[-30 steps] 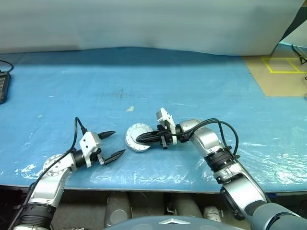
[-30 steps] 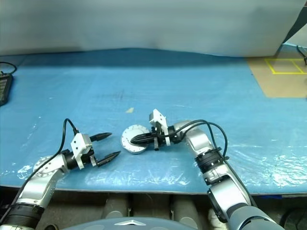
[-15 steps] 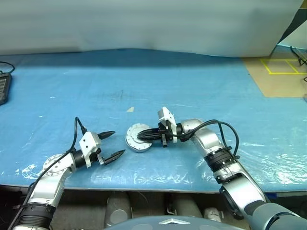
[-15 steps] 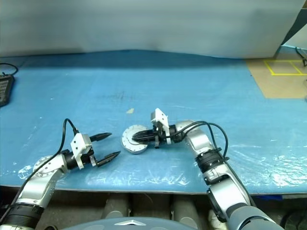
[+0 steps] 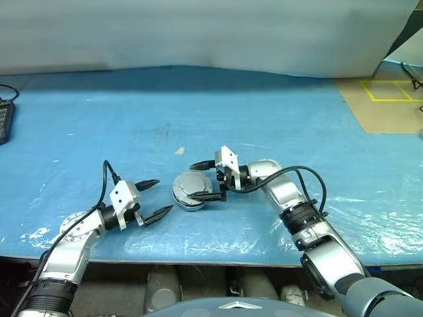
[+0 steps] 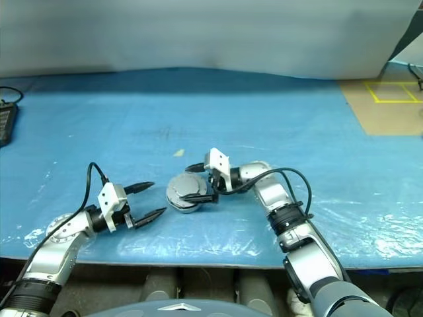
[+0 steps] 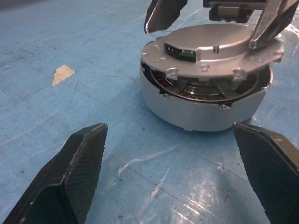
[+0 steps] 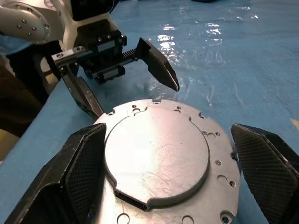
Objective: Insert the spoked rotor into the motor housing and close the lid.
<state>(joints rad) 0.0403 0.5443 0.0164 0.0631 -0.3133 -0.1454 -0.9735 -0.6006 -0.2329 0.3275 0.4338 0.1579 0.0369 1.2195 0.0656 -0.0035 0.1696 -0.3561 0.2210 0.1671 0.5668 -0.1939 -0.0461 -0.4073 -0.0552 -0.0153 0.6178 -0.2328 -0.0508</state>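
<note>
Left wrist view — lid [image 7: 212, 49] atop motor housing [image 7: 205, 105], both pincers apart.

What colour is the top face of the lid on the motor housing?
Pale silver-grey; the lid shows best in the right wrist view.

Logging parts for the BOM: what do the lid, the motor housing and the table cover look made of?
Lid: looks like bare metal, matte pale grey, fine scratches, drilled holes near the rim.
Motor housing: probably aluminium, smooth silver wall with a soft sheen; copper-coloured windings show under the lid.
Table cover: blue sheet, seemingly plastic film, glossy and wrinkled with bright glare patches.
</note>
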